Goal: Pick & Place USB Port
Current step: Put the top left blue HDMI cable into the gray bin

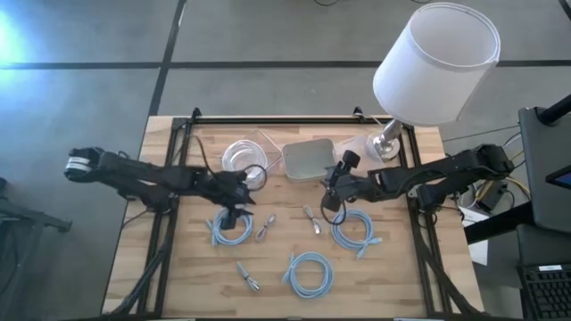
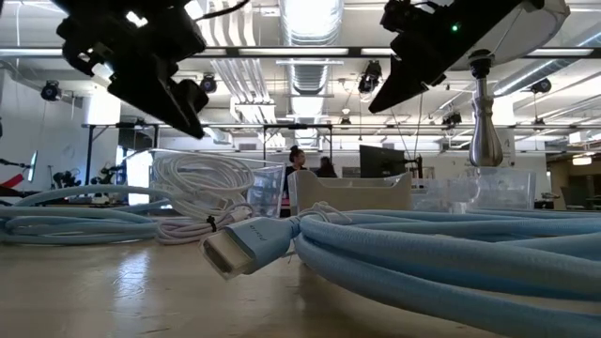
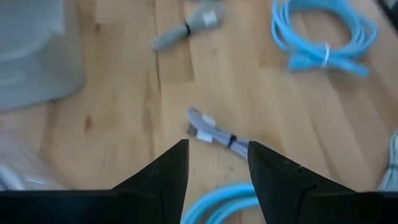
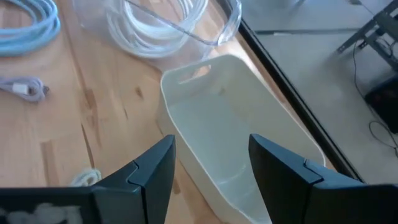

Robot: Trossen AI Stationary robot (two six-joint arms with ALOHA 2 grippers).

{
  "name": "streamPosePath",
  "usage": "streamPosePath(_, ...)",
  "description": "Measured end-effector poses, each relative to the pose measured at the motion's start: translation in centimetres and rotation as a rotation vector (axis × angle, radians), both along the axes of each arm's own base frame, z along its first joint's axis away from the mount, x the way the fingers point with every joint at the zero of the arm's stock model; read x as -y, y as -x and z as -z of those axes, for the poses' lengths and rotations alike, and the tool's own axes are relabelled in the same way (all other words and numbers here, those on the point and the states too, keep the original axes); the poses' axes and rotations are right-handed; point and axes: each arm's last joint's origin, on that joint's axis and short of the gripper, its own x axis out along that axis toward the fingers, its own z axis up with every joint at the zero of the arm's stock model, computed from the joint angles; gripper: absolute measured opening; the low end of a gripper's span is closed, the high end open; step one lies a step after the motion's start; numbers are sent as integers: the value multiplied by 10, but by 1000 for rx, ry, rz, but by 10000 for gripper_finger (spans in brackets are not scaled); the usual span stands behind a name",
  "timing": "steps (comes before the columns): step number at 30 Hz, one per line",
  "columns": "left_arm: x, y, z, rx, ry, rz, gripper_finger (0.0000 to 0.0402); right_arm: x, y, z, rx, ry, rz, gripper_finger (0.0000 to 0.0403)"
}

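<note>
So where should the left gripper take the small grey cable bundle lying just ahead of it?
Grip the small grey cable bundle across its tied middle, coming straight down from above. It lies flat on the table, apart from the blue coils, and the open left gripper is still well above it.

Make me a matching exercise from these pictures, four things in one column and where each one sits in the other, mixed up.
Things:
1. white rectangular plastic bin
2. clear plastic container of coiled white cable
3. silver-based lamp with white shade
4. light blue coiled cable

Places:
A. back right corner of the table
B. front middle of the table
C. back middle, beside the right gripper
D. back, beside the left gripper

Pairs: 1-C, 2-D, 3-A, 4-B
</note>
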Motion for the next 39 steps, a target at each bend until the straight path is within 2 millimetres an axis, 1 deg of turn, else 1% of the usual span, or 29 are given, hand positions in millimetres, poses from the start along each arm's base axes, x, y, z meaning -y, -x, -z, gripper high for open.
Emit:
streamPosePath(3, 4, -8, 5, -77, -33, 24, 167, 0, -1, -2, 14, 2, -4, 201)
streamPosePath(8, 4, -20, 21, -249, -139, 46, 167, 0, -1, -2, 19, 1, -5, 201)
streamPosePath(12, 4, -29, 30, -335, -213, 67, 167, 0, -1, -2, 20, 1, -5, 201)
streamPosePath(14, 4, -32, 34, -362, -233, 79, 167, 0, -1, -2, 21, 0, -5, 201)
streamPosePath(17, 4, -33, 45, -434, -242, 83, 167, 0, -1, -2, 21, -1, -4, 201)
streamPosePath(20, 4, -37, 43, -444, -248, 79, 167, 0, -1, -2, 21, -2, -4, 201)
streamPosePath(23, 4, -34, 46, -513, -254, 85, 167, 0, -1, -2, 21, -2, -4, 201)
streamPosePath(26, 4, -36, 42, -486, -249, 82, 167, 0, -1, -2, 20, -2, -4, 201)
streamPosePath(29, 4, -35, 43, -499, -249, 85, 162, 0, -1, -1, 19, -2, -4, 201)
streamPosePath(31, 4, -35, 44, -505, -246, 87, 147, 0, -1, -1, 18, -2, -4, 201)
streamPosePath(33, 4, -35, 45, -511, -242, 91, 123, 0, -1, -1, 17, -2, -4, 201)
streamPosePath(39, 4, -37, 45, -493, -217, 59, 22, 0, -1, -1, 20, -2, -4, 201)
